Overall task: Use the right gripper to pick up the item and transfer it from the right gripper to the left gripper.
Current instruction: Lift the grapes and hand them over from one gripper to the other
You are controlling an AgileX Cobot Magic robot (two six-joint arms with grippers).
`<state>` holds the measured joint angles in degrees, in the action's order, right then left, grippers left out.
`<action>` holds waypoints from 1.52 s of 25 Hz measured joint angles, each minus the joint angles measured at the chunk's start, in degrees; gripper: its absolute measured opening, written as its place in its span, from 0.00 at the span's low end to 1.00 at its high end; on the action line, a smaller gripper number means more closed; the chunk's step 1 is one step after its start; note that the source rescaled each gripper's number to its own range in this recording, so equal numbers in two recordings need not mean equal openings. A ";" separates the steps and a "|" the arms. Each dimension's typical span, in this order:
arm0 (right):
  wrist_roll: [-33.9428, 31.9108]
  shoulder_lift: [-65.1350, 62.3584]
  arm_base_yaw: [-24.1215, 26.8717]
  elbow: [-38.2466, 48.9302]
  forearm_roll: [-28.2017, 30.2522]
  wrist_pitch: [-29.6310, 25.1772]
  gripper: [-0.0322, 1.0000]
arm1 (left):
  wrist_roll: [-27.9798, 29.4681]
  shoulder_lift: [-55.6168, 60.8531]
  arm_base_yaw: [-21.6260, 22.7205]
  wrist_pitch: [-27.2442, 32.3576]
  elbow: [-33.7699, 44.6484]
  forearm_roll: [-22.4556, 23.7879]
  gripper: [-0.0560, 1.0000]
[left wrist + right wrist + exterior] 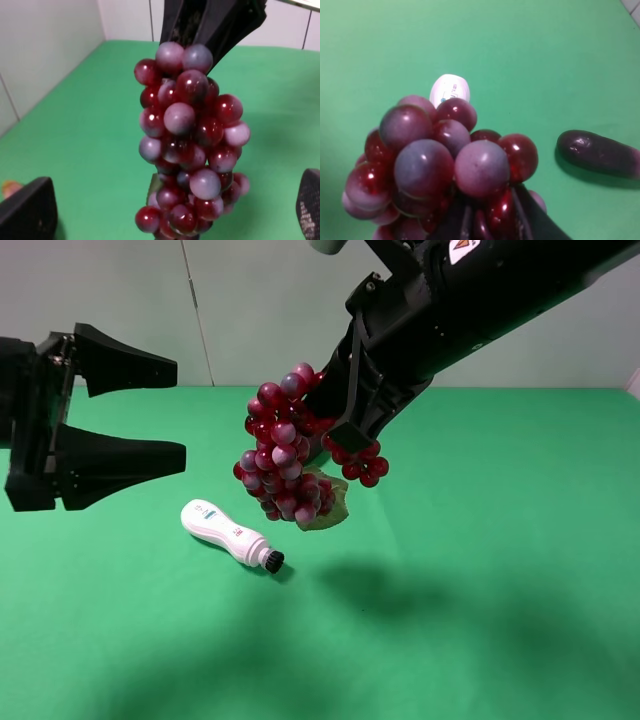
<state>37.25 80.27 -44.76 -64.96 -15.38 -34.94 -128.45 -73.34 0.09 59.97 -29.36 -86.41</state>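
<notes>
The bunch of dark-red grapes (285,455) hangs in the air above the green table, its green leaf (332,512) at the lower end. My right gripper (338,412) is shut on the upper part of the bunch. Its fingers (535,222) show under the grapes (445,160) in the right wrist view. My left gripper (182,410) is open and empty, a short way left of the bunch and not touching it. In the left wrist view the grapes (190,140) hang ahead between its two fingers (27,212).
A white bottle-shaped device with a black tip (228,533) lies on the green table (480,620) below the grapes; it also shows in the right wrist view (450,90). A dark purple eggplant (600,152) lies on the table. A pale wall (250,310) stands behind.
</notes>
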 joint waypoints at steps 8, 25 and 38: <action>0.00 0.00 0.00 0.00 -0.05 -0.02 0.05 | -1.05 -1.62 0.00 1.40 0.00 -0.17 1.00; 0.00 0.00 0.00 0.00 -0.17 -0.07 0.05 | -1.47 -3.36 -12.42 -11.32 0.00 -5.01 1.00; 0.00 0.00 0.00 0.00 -0.23 -0.07 0.05 | -7.06 -9.36 -12.64 -6.46 -0.21 -9.17 1.00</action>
<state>37.25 80.27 -44.76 -64.96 -15.61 -35.01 -135.51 -82.70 -12.55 53.51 -29.57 -95.58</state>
